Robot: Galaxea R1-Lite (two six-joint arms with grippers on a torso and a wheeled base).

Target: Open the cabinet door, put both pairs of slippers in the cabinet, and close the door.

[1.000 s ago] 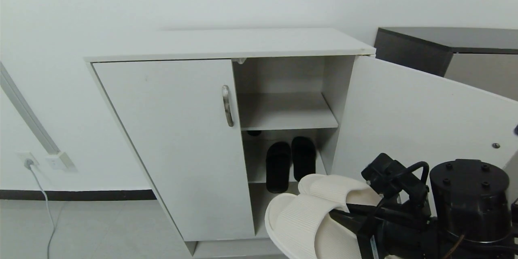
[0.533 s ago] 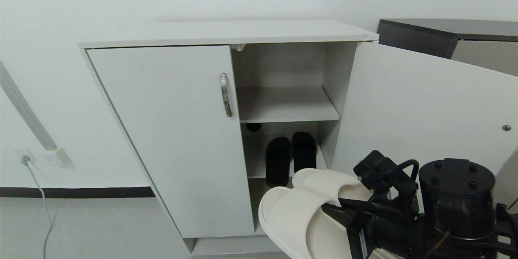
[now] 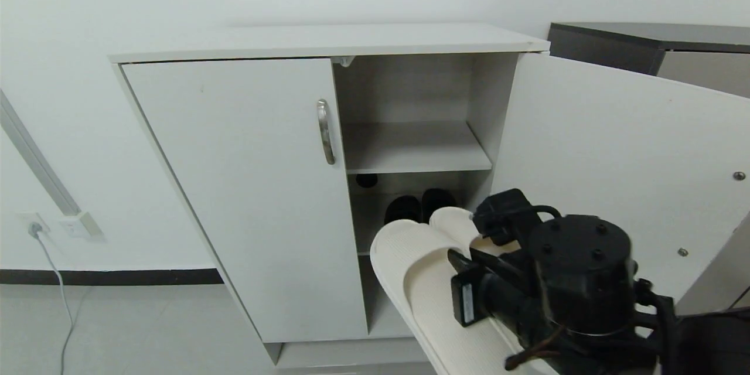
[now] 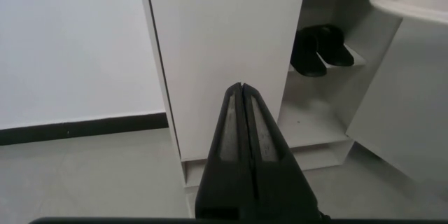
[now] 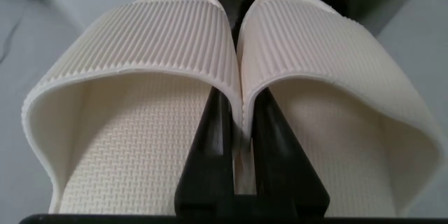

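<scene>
Right gripper (image 5: 234, 119) clamps white slippers (image 3: 410, 263) at open cabinet (image 3: 328, 41) front; black slippers (image 3: 419, 206) already shelved. Left gripper (image 4: 241, 91) pinched together, empty. Next: slide pair in, probably onto top shelf; release.

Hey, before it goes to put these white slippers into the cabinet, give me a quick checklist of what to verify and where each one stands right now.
1. Right door open wide: ok.
2. White slippers held firmly: ok, the right hand is shut on the inner edges of both.
3. Black slippers stowed: ok, side by side on the middle shelf.
4. Free spot for the white pair: ok, the top shelf is bare.
5. Left hand out of the way: ok, shut, empty, facing the closed left door.
6. Gap between the slippers and the right door: cannot tell.
</scene>
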